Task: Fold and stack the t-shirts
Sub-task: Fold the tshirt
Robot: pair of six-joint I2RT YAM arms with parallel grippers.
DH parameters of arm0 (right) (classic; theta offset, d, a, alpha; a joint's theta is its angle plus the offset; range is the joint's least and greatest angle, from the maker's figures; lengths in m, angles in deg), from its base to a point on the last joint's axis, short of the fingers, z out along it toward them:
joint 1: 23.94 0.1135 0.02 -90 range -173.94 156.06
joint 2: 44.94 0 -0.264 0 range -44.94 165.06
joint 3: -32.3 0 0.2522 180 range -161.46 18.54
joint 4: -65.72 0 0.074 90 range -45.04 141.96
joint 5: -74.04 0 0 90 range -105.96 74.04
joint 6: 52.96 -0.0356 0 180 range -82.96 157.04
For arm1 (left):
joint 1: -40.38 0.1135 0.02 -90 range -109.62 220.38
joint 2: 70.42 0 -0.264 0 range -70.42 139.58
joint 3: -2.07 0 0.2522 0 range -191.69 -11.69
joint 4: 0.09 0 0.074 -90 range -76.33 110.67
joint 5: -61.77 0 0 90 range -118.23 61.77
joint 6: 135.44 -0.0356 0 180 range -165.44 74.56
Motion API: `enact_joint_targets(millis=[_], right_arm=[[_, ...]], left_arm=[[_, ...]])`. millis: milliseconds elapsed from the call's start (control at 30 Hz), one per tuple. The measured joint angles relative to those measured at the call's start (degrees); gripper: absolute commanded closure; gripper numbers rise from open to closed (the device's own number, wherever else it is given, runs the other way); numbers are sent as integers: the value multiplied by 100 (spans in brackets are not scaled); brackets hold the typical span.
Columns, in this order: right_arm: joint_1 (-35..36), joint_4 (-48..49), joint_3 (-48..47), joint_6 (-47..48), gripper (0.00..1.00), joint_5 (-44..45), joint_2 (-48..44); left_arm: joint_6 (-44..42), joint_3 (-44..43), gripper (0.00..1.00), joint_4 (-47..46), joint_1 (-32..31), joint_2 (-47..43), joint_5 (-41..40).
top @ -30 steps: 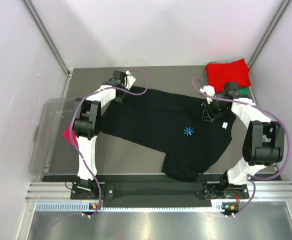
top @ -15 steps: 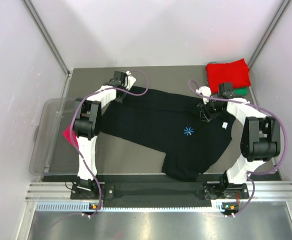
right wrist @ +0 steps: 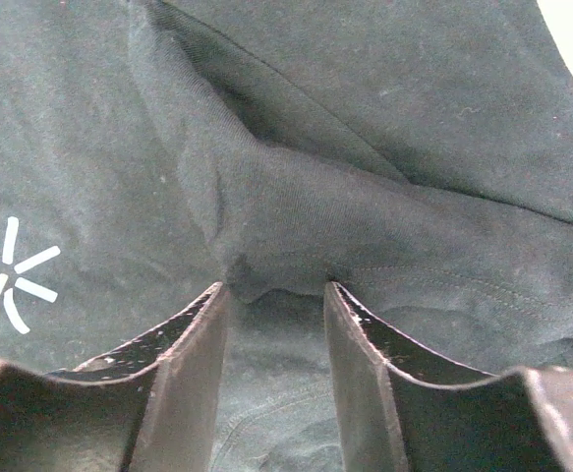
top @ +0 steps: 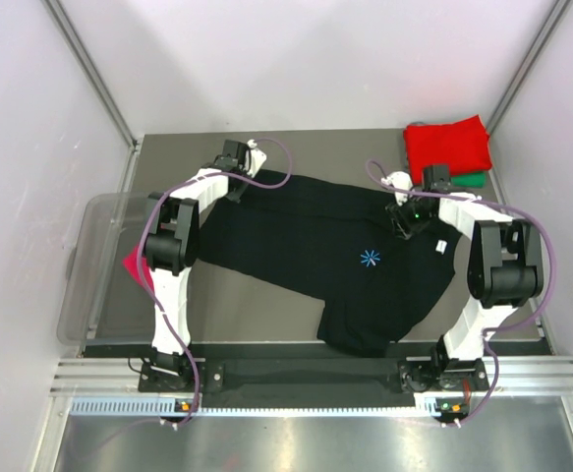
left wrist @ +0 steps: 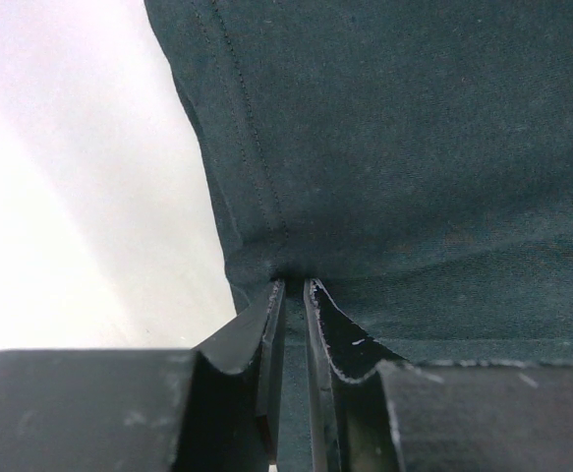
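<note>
Pulling now risks a lopsided fold: left tool [left wrist: 291, 287] pinches the black shirt [top: 306, 236] by its hem, but right tool [right wrist: 274, 290] stands half-wide astride a loose ridge, gripping nothing.

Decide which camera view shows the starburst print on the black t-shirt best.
The top external view: the whole starburst print shows on the black t-shirt. The right wrist view catches it larger but cut off at the left edge. The left wrist view shows only plain black cloth.

Overhead looks down; both wrist views hug the black t-shirt [top: 315, 241]
</note>
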Motion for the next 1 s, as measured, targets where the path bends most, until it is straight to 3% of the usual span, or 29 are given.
enact_joint_targets(millis=[267,700,1000], right_arm=[[74,326,37,-142,67,260,11],[127,562,195,-345,63,341,52],[127,682,573,-492,62,404,-813]], left_arm=[[0,0,82,0,0,0,0],[9,0,82,0,0,0,2],[28,0,82,0,0,-2,4]])
